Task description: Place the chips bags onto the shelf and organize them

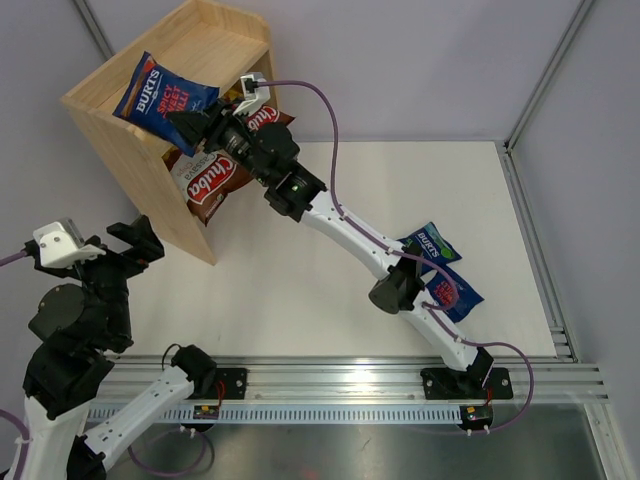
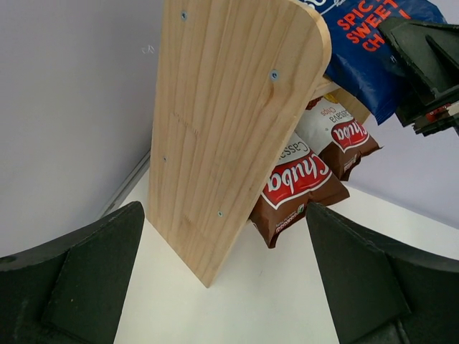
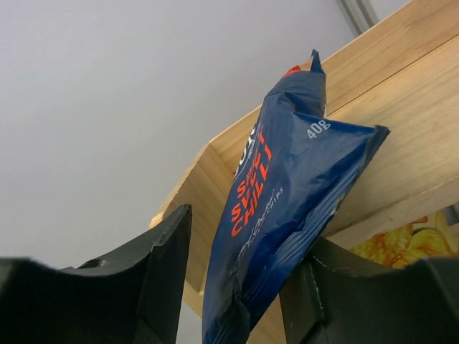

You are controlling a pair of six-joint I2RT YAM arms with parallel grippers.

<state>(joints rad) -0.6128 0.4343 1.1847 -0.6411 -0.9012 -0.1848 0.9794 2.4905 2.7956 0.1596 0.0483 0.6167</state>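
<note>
The wooden shelf [image 1: 120,150] stands at the far left. A blue Burts chips bag [image 1: 160,95] leans on its upper tier. My right gripper [image 1: 192,128] is at that bag's lower edge. In the right wrist view the blue bag [image 3: 280,193] stands between the jaws of my right gripper [image 3: 237,279], resting against one finger [image 3: 358,301] with a gap to the other; the jaws are open. Two brown Chuba bags [image 1: 215,180] [image 1: 262,118] sit in the lower tier. My left gripper [image 2: 226,287] hangs open and empty in front of the shelf's side panel [image 2: 222,122].
Two more blue Burts bags [image 1: 432,245] [image 1: 455,290] lie on the white table at the right, partly under my right arm. A metal rail [image 1: 540,190] runs along the table's right edge. The front Chuba bag [image 2: 297,186] juts out of the shelf.
</note>
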